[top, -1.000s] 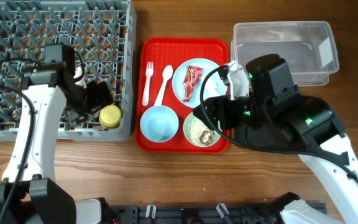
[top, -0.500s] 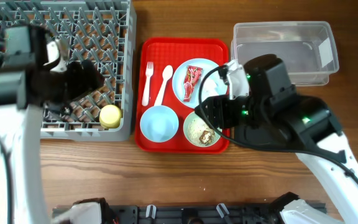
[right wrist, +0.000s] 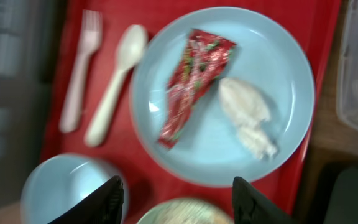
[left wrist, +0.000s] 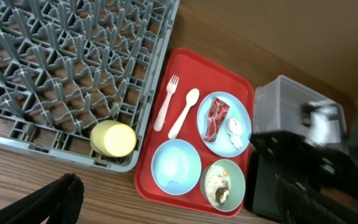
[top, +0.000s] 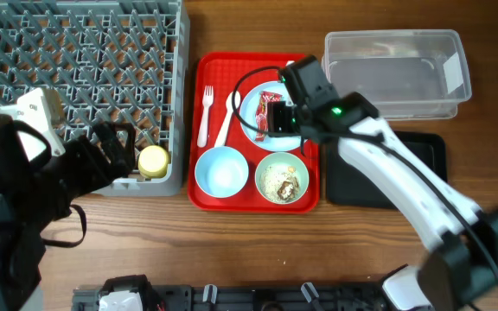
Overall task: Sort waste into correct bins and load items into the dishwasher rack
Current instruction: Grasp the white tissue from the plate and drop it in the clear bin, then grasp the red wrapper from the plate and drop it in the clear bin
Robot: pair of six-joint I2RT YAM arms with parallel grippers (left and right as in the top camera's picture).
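The grey dishwasher rack (top: 76,52) holds the yellow cup (top: 153,160) at its front right corner. The red tray (top: 301,62) carries a white fork (top: 205,115), a spoon (top: 227,117), an empty blue bowl (top: 222,170), a bowl with food scraps (top: 282,179) and the blue plate (right wrist: 222,155). On the plate lie the red wrapper (right wrist: 194,81) and the white napkin (right wrist: 247,118). My right gripper (right wrist: 182,202) hangs open and empty just above the plate. My left gripper (left wrist: 182,205) is open and empty, left of the cup and high above the rack's front edge.
The clear tub (top: 396,73) stands at the back right, empty. The black tray (top: 422,164) lies in front of it, partly under my right arm. My left arm covers the front left of the table.
My left gripper has pulled back from the yellow cup, which stays in the rack. My right arm has swung back over the plate, uncovering the black tray.
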